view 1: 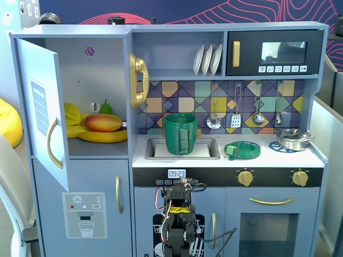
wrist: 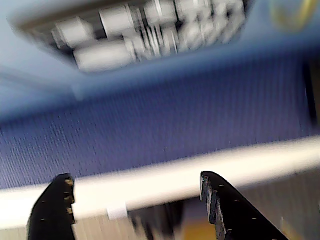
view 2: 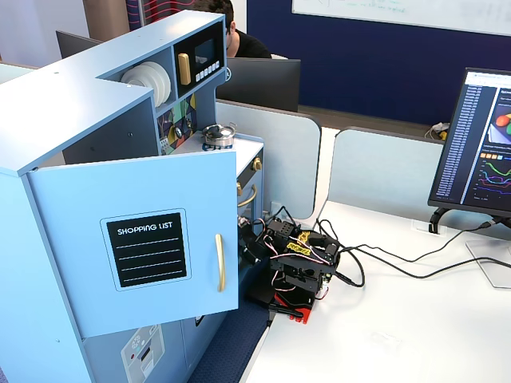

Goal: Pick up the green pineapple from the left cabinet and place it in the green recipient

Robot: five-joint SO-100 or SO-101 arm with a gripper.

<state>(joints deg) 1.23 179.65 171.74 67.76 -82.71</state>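
The left cabinet (view 1: 99, 69) stands open, its door (view 1: 42, 107) swung out to the left; the door also shows in the other fixed view (view 2: 152, 239). Inside lie a mango (view 1: 103, 122), bananas (view 1: 104, 137) and a green fruit tip (view 1: 105, 107) behind the mango. I cannot make out the green pineapple. The green recipient (view 1: 180, 134) stands upright in the sink. My arm (view 1: 178, 217) is folded low in front of the kitchen, also seen from the side (view 2: 299, 267). In the wrist view my gripper (wrist: 136, 182) is open and empty over a blurred white edge and blue floor.
A flat green dish (view 1: 242, 150) lies right of the sink and a steel pot (view 1: 293, 138) sits on the stove. A gold phone (view 1: 138, 80) hangs beside the cabinet. Cables (view 2: 383, 267) and a monitor (view 2: 479, 144) are on the white desk (view 2: 383, 335).
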